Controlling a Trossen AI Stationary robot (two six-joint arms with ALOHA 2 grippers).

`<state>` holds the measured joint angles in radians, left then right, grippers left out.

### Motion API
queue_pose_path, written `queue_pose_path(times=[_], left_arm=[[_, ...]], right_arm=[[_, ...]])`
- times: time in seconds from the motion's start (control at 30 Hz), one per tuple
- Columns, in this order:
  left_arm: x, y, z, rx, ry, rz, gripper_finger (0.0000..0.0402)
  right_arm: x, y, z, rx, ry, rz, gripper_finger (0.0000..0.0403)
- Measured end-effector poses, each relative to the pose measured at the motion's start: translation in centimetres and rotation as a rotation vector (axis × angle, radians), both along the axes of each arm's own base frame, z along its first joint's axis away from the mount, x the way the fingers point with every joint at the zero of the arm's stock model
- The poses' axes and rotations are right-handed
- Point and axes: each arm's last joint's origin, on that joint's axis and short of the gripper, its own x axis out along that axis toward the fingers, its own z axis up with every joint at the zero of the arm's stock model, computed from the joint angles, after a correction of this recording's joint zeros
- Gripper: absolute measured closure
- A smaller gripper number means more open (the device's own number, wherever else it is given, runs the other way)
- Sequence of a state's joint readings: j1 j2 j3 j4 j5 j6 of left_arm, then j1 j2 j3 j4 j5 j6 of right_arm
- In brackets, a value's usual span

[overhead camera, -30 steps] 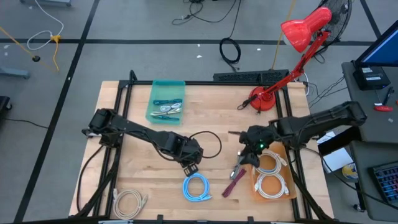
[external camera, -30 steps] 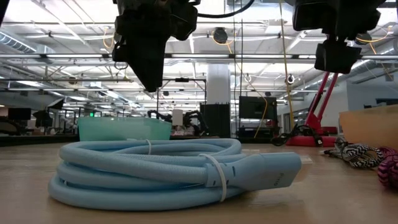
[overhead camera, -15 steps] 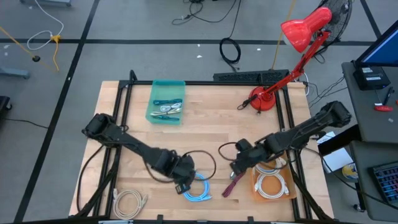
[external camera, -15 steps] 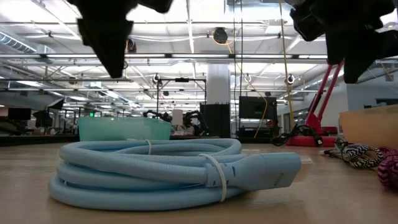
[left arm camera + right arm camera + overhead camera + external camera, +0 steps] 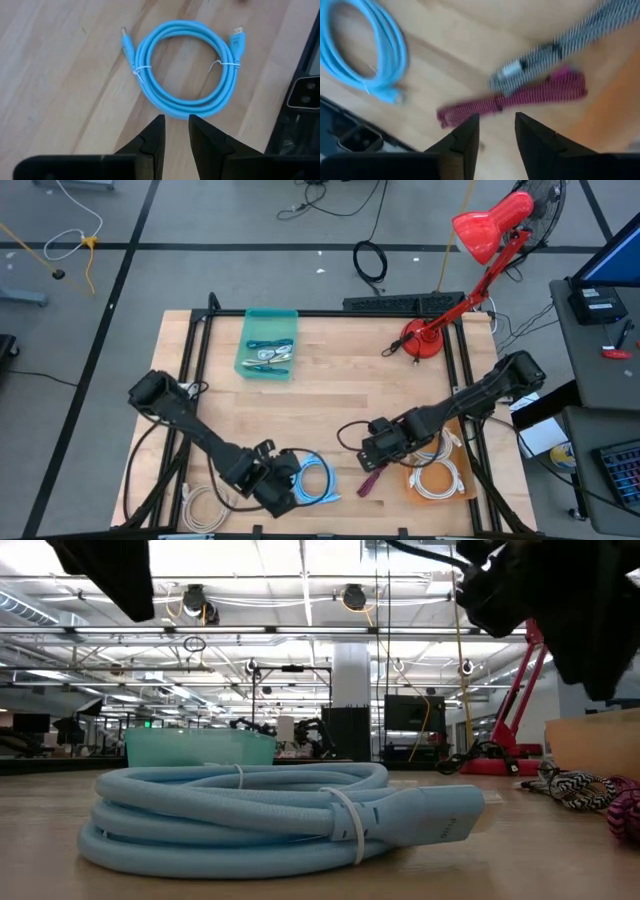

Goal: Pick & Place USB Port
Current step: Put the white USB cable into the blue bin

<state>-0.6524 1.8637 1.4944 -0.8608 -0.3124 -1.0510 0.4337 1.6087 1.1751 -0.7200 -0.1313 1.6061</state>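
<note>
On the tabletop (image 5: 330, 380), a teal bin (image 5: 267, 343) held small cables and an orange tray (image 5: 440, 482) held white coils. The blue USB cable (image 5: 316, 481) lay free near the front edge. The left claw (image 5: 175, 131) stood narrowly parted and empty above it; the right claw (image 5: 496, 126), slightly parted, hovered over a magenta cable (image 5: 520, 100).

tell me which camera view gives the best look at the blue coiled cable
The left wrist view: the blue cable shows whole, with its ties and both plugs. The low view shows it close but side-on only. In the high view it is small, beside the left gripper. The right wrist view crops it.
</note>
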Motion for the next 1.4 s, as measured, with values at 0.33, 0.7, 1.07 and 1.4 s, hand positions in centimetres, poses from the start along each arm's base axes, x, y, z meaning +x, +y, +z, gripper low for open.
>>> queue_pose_path(times=[0.33,0.7,1.07,1.4], left_arm=[[-0.6,-0.7,0.0,0.002,-0.001,-0.017,0.0314],[-0.6,-0.7,0.0,0.004,0.000,-0.019,0.0314],[-0.5,-0.6,0.0,-0.082,-0.009,0.157,0.0314],[0.2,0.3,0.0,-0.172,-0.028,0.378,0.0314]], right_arm=[[1.9,-0.5,0.6,-0.105,-0.254,0.025,0.0291],[2.5,0.1,1.3,-0.124,-0.602,0.995,0.0291],[-1.2,-0.5,-0.4,-0.519,-0.244,1.647,0.0253],[-1.3,-0.5,-0.7,-0.574,-0.266,1.860,0.0213]])
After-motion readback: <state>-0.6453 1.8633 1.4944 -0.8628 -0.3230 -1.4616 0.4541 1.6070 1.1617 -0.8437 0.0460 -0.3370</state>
